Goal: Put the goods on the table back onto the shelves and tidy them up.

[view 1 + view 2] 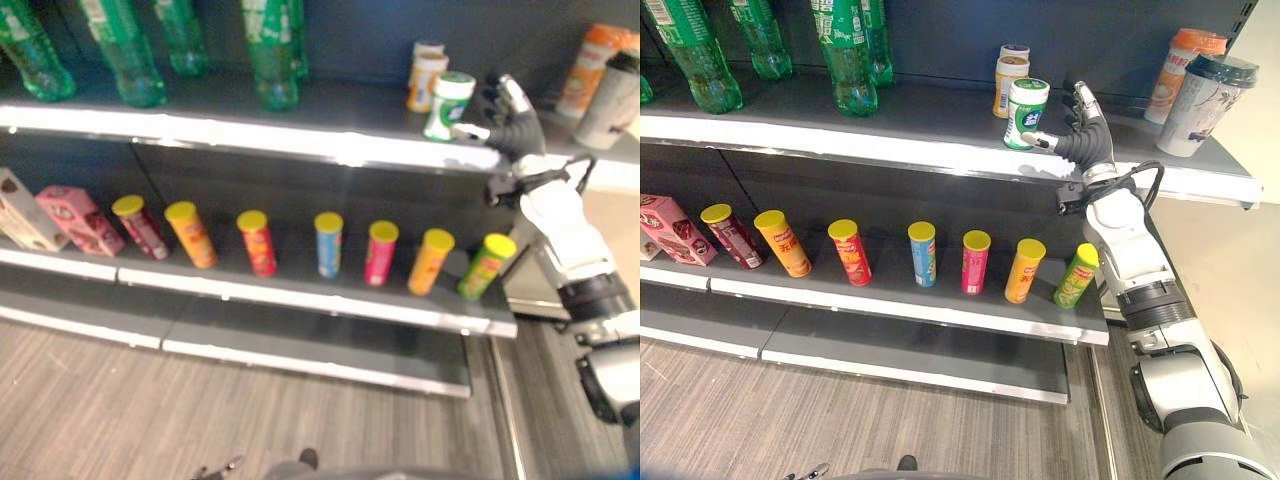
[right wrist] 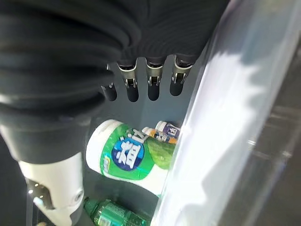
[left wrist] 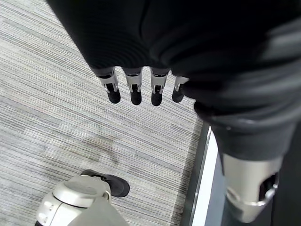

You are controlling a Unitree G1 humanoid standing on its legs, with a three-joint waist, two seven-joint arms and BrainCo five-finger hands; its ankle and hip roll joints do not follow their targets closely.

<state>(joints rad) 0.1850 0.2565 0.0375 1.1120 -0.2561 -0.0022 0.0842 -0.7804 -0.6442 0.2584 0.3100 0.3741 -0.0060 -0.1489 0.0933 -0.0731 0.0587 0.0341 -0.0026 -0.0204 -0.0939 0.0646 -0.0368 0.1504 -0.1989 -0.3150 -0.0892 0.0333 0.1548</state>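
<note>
Green-white jar (image 1: 1025, 112) upright on top shelf (image 1: 940, 140), just left of right robot hand (image 1: 1085, 135) (fingers straight, holding nothing).

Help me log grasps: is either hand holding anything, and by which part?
Nothing. The right hand is open beside the green-and-white jar on the top shelf; the left hand hangs open.

Grey striped floor (image 1: 890, 420) (bare) below the shelving.
</note>
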